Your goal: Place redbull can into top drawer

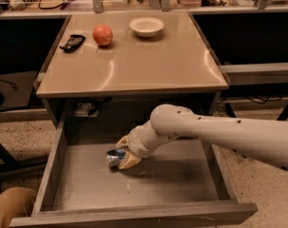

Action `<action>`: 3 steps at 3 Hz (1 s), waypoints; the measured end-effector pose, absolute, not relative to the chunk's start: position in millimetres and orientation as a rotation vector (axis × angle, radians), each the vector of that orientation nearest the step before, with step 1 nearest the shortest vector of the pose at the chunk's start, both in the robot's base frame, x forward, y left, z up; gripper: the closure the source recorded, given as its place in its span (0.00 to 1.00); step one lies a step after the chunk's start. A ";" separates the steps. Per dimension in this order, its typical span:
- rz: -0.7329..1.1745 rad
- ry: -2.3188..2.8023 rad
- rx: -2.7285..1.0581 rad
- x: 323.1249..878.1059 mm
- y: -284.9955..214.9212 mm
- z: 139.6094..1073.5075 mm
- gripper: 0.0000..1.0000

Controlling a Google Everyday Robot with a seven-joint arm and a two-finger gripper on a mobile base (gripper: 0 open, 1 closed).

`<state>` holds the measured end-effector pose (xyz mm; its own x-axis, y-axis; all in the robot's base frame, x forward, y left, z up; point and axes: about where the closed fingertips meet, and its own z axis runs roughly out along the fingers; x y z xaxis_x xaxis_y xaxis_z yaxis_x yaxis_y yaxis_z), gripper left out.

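The top drawer (134, 217) stands pulled out below the table, its grey flecked bottom showing. My white arm reaches in from the right. My gripper (120, 152) is low inside the drawer, left of its middle, with a tan finger on each side of the redbull can (115, 156). The silver-and-blue can lies on its side at or just above the drawer bottom; whether it touches I cannot tell. Part of the can is hidden by the fingers.
On the tabletop (134, 70) sit an orange-red fruit (102, 34), a white bowl (146, 26) and a black object (72, 42) at the far left. Drawer walls (51, 170) rise on both sides. A tan object (10, 207) shows at the bottom left.
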<state>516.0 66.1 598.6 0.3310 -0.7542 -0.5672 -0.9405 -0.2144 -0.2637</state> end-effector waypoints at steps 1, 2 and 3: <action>0.429 1.482 -2.034 516.0 66.1 598.5 0.12; 0.429 1.482 -2.034 516.0 66.1 598.5 0.00; 0.428 1.482 -2.034 515.9 66.0 598.6 0.00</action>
<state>515.9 66.0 598.6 0.3309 -0.7542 -0.5671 -0.9405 -0.2142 -0.2638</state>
